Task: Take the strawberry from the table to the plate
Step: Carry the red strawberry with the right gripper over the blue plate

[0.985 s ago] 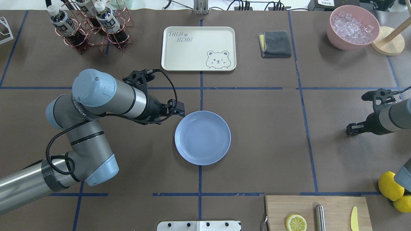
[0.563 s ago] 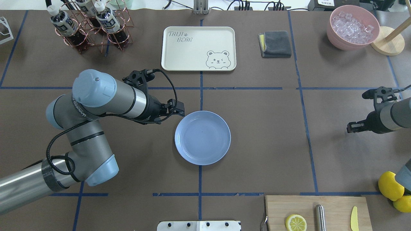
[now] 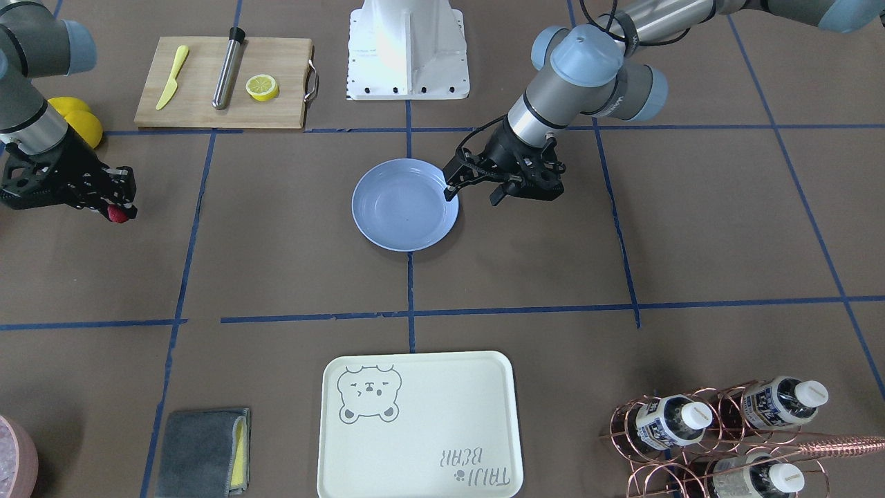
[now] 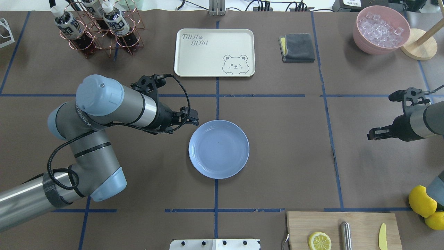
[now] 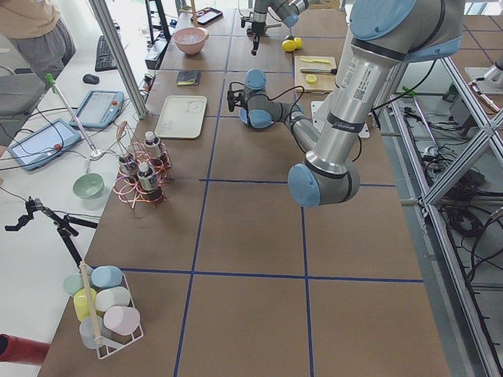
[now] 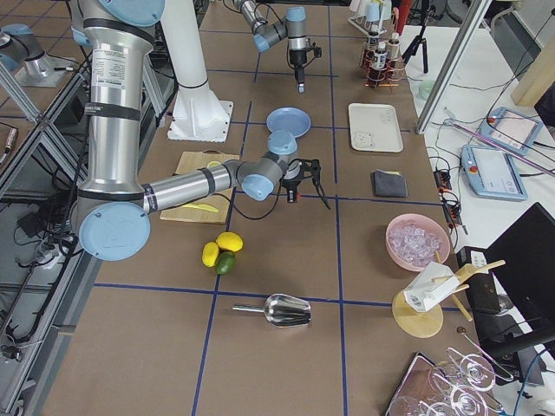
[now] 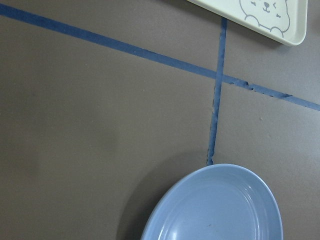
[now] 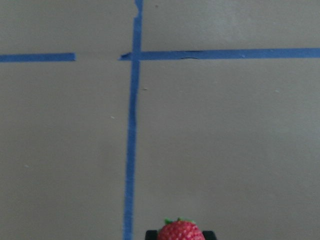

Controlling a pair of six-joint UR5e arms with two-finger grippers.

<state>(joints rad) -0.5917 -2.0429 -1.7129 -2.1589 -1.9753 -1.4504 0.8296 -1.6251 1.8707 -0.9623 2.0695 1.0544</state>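
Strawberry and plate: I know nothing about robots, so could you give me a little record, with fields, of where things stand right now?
Strawberry: gripped in the right hand, far off to the robot's right of the plate
Plate: light blue, empty, near the middle of the table
Left hand: open, holding nothing, right beside the plate's rim
Table: brown, with a blue tape grid
Not yet done: strawberry has not reached the plate
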